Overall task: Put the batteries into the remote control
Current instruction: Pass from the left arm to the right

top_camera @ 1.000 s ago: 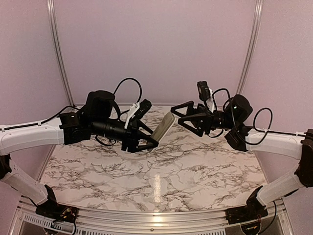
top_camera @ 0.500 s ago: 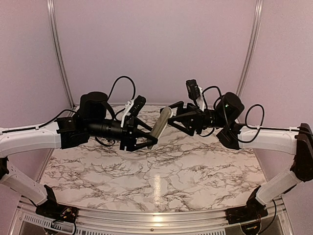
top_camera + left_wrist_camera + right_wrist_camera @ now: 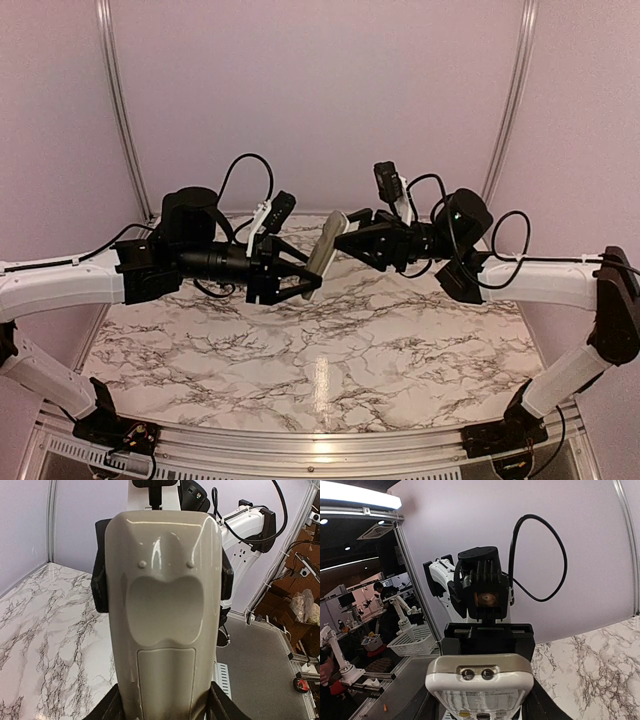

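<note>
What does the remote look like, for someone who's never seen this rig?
Above the marbled table, the two arms meet in mid-air. Between the left gripper and the right gripper stands a slim tilted slab, the remote control. Unlike the black jaws around it, it is pale and glossy: white front, greyish-tan back.

— Where is the remote sitting?
— It is hanging in the air above the table, over its far middle, with its upper end tilting slightly to the right.
— What is standing on either side?
— The left gripper is reaching in from the left, its fingers touching both edges of the lower end. The right gripper is reaching in from the right, its fingers touching both edges of the upper end.
— And behind?
— The wall is standing behind the table
</note>
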Controlling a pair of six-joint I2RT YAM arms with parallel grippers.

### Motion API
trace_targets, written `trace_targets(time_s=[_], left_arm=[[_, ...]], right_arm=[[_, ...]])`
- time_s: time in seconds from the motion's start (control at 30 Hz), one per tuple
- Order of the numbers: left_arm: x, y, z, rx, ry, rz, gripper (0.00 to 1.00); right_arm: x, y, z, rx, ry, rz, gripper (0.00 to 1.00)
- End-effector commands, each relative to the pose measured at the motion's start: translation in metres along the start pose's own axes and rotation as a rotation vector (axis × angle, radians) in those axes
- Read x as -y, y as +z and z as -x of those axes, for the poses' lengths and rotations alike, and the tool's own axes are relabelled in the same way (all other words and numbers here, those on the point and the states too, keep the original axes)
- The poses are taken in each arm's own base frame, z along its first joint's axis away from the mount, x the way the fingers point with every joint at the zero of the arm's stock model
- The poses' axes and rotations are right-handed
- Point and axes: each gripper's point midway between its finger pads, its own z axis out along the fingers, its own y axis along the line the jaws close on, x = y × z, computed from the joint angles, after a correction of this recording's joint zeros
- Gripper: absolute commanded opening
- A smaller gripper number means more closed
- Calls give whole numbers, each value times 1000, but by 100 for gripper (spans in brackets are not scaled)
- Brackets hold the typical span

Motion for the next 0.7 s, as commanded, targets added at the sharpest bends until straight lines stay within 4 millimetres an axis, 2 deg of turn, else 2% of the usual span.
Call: trace_targets(time_s=[0.0,0.17,0.27,0.37,0.5,0.57,0.67], left_arm=[[0,-4,5,31,40,7,50],[-10,-13,2,27,11,59,77],[-19,-26,1,25,0,124,97],[-31,-43,2,42,-9,212,99],[-56,-73,5,82,-35,384,99],[-73,-87,5,99,-58,478,99],[-103,-108,-6,83,-132,640,99]], right_arm=[[-12,7,13,1,-12,61,32],[-5,9,11,-33,-16,26,23],[10,7,6,-73,8,-52,21],[36,4,-1,-136,24,-169,18],[77,-5,-25,-261,76,-359,14],[95,-12,-41,-333,119,-444,14],[118,-23,-62,-434,162,-552,13]])
